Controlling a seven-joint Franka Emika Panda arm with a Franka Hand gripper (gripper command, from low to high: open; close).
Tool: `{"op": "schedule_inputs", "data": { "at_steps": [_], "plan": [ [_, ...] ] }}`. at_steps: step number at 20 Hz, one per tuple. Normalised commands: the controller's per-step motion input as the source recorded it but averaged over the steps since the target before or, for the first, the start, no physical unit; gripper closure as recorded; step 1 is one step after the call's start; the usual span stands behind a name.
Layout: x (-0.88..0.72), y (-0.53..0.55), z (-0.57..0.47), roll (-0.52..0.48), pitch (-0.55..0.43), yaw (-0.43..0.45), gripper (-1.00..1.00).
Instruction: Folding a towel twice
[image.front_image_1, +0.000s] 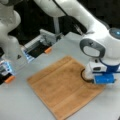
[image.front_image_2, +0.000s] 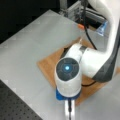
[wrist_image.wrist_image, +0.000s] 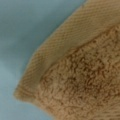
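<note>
- No readable text, label, brand, number or sign anywhere in the front views or the wrist view.
- Nothing legible on the orange-brown terry towel (image.front_image_1: 62, 87) or the white arm.

In both front views the white arm's wrist with its blue block (image.front_image_1: 103, 78) sits low over the orange-brown terry towel (image.front_image_1: 60, 86), hiding the gripper's fingers and the towel corner beneath them. In a front view the round wrist housing (image.front_image_2: 68, 72) covers much of the towel (image.front_image_2: 48, 66). The wrist view shows only one hemmed corner of the towel (wrist_image.wrist_image: 82, 82), the rest cut off at the right and bottom edges.
</note>
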Motion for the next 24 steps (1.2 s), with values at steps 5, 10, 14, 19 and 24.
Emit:
{"op": "schedule_inputs", "data": {
  "at_steps": [5, 10, 14, 19, 24],
  "plan": [
    [0.06, 0.01, -0.11, -0.113, -0.019, 0.012, -1.00],
    [0.01, 0.02, -0.16, -0.111, -0.032, 0.003, -1.00],
    [-0.06, 0.01, -0.12, -0.119, -0.022, 0.011, -1.00],
    [-0.12, -0.02, -0.09, -0.105, -0.012, 0.056, 1.00],
    [-0.14, 0.00, -0.08, -0.104, -0.022, 0.041, 1.00]
  ]
}}
